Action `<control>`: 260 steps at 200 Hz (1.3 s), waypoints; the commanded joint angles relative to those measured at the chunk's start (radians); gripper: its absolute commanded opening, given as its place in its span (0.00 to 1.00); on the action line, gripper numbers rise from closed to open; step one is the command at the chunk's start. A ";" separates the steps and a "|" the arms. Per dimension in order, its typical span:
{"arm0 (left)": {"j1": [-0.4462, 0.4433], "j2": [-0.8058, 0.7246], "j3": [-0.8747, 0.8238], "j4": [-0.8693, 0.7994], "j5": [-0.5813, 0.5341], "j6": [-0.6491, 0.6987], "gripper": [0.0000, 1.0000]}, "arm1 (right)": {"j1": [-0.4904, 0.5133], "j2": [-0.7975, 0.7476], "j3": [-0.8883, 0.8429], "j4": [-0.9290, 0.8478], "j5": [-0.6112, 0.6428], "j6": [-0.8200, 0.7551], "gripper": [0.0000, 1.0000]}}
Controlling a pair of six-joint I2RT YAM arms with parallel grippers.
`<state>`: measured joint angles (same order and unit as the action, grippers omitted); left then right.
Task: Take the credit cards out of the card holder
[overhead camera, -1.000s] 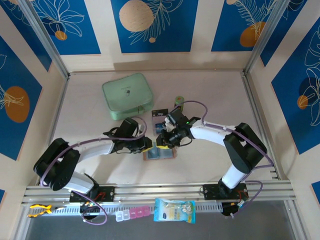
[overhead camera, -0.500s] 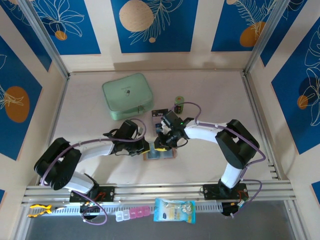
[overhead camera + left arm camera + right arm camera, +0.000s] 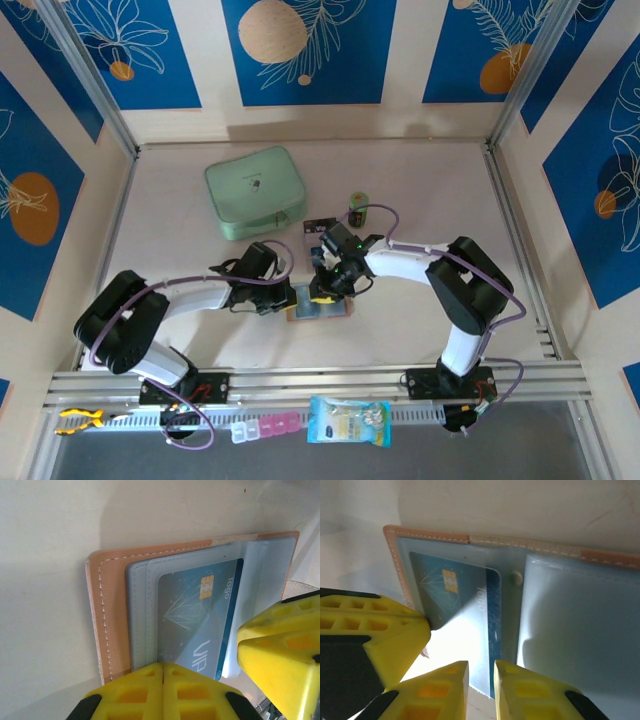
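The tan card holder (image 3: 336, 310) lies open on the table between both arms. In the left wrist view its leather rim (image 3: 112, 625) frames clear pockets, and a light blue credit card (image 3: 195, 615) with a gold chip sits in one. My left gripper (image 3: 163, 676) is shut, its tips at the holder's near edge beside that card. My right gripper (image 3: 480, 672) hovers over the same card (image 3: 450, 592), jaws a narrow gap apart, with the card's dark stripe running down into the gap. A black credit card (image 3: 320, 227) lies on the table behind the holder.
A mint-green zip case (image 3: 255, 190) sits at the back left. A small green can (image 3: 358, 204) stands beside the black card. The two grippers (image 3: 296, 296) (image 3: 322, 292) crowd together over the holder's left half. Packets and a pill strip lie on the front rail.
My right gripper has stayed over the holder's left half. My left gripper has closed fully and stayed at the holder's left edge.
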<state>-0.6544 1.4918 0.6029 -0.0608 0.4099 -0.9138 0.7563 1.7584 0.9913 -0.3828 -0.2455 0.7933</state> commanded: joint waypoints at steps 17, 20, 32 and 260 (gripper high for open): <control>0.010 0.020 -0.009 -0.039 -0.016 0.020 0.06 | 0.011 0.020 0.026 -0.015 -0.009 -0.014 0.19; 0.010 0.022 -0.009 -0.039 -0.016 0.020 0.06 | 0.012 0.021 0.026 -0.015 -0.010 -0.014 0.19; 0.010 0.022 -0.011 -0.040 -0.014 0.020 0.06 | 0.012 0.024 0.024 -0.006 -0.016 -0.010 0.19; 0.010 0.012 -0.010 -0.060 -0.024 0.020 0.06 | 0.038 0.072 0.076 -0.121 0.102 -0.052 0.29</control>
<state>-0.6544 1.4940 0.6029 -0.0612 0.4103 -0.9077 0.7895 1.8050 1.0473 -0.4206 -0.2028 0.7666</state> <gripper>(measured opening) 0.063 0.287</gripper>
